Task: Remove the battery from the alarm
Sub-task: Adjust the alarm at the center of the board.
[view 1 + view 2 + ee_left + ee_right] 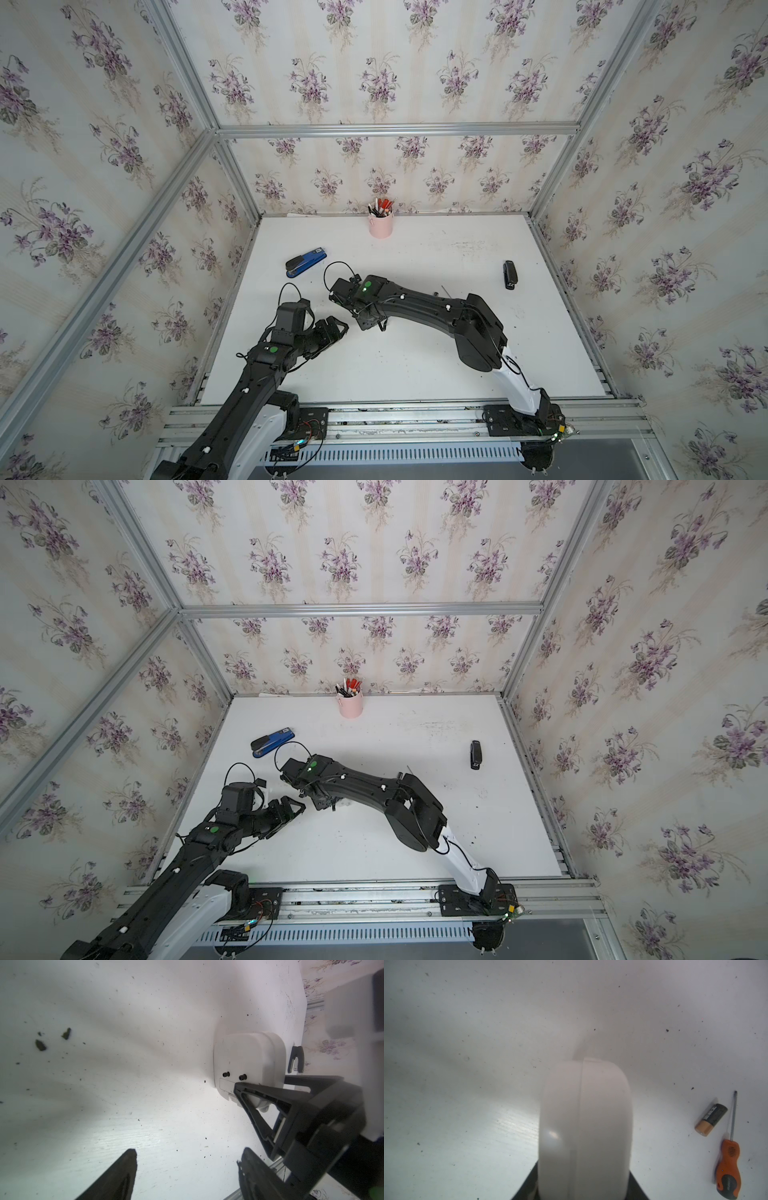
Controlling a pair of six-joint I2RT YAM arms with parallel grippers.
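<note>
I had the right arm extended from its base at the near edge, elbow raised, forearm running across the table (436,365) toward the left arm, wrist bent so the right gripper (371,323) pointed downward. Its jaws were closed partway onto the alarm (584,1122), one finger against the back face and one against the front; the alarm stood on edge between them, hidden under the wrist in both top views. The left arm reached in from its base, its wrist turned toward the right arm. The left gripper (188,1153) was spread wide and held nothing, with its tips near the alarm's back. The battery (712,1119) lay on the table outside the alarm and apart from it, just beside the shaft of the orange-handled screwdriver (729,1163).
</note>
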